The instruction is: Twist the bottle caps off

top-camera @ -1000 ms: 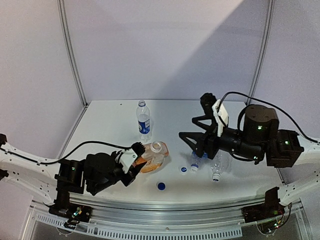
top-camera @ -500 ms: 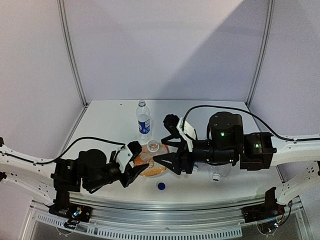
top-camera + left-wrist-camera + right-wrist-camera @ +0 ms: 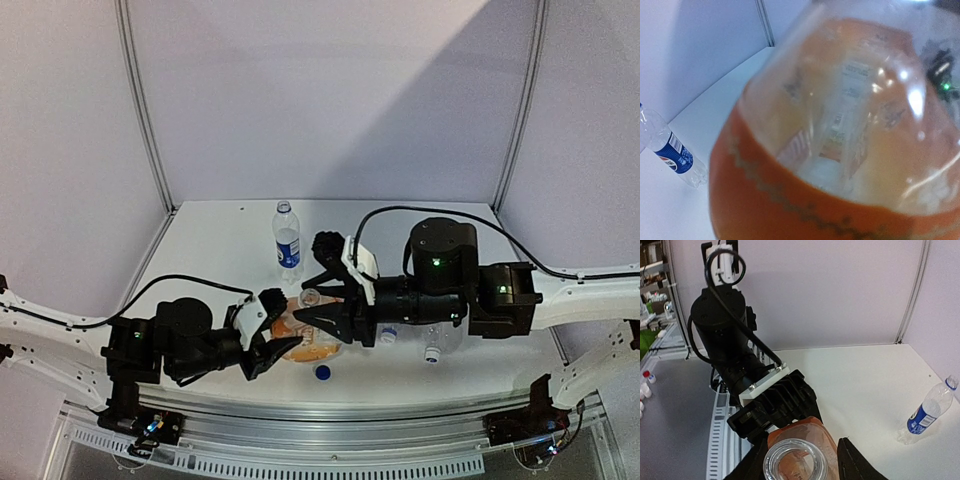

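Arms crowd the orange bottle (image 3: 303, 340): left gripper (image 3: 274, 336) clamped on its left, right gripper (image 3: 313, 301) astride its neck. Pepsi bottle (image 3: 287, 240) stands behind it, blue cap (image 3: 322, 372) before it. Open tabletop (image 3: 205, 255) lies far left.

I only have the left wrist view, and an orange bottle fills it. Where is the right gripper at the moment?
Observer: The right gripper straddles the neck of the orange bottle, with a finger on each side, not yet closed on it.
Operator: Is there a cap on that neck?
Observer: In the right wrist view the mouth shows as a clear round rim. I see no coloured cap on it.
Operator: Any loose caps around?
Observer: In the top view one blue cap lies on the table, just in front of the bottle.
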Controlling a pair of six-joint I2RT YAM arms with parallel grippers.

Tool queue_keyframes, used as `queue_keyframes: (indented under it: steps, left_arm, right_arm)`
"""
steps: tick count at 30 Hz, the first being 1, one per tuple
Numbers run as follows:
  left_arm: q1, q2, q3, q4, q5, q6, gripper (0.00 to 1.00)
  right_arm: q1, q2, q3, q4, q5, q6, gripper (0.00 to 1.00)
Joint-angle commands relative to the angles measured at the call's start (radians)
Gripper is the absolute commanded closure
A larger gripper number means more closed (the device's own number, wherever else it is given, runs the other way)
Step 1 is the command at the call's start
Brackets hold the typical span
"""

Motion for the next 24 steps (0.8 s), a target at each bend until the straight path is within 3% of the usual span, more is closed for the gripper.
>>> queue_keyframes:
  steps: [1,7,10,12,16,24]
  left_arm:
    - [0.015,-0.001,0.005,0.009,0.032,-0.010,1.00]
    - [0.015,-0.005,0.002,0.012,0.018,-0.015,0.99]
    - [0.015,-0.010,0.005,0.010,-0.001,-0.024,0.67]
    - [0.015,-0.016,0.002,0.010,-0.027,-0.034,0.46]
    - [0.015,-0.041,-0.011,0.013,-0.089,-0.046,0.23]
    - [0.015,-0.054,-0.016,0.002,-0.157,-0.048,0.13]
  right_arm:
    - [-0.001,0.043,0.028,-0.007,-0.018,-0.012,0.63]
    - [-0.001,0.035,0.017,-0.004,0.008,-0.012,0.85]
    - [-0.002,0.021,0.008,-0.006,0.037,-0.010,1.00]
    - [-0.001,0.011,0.008,-0.018,0.069,-0.012,1.00]
    - [-0.001,-0.002,0.011,-0.046,0.141,-0.017,1.00]
    - [-0.002,-0.009,0.029,-0.095,0.343,-0.047,1.00]
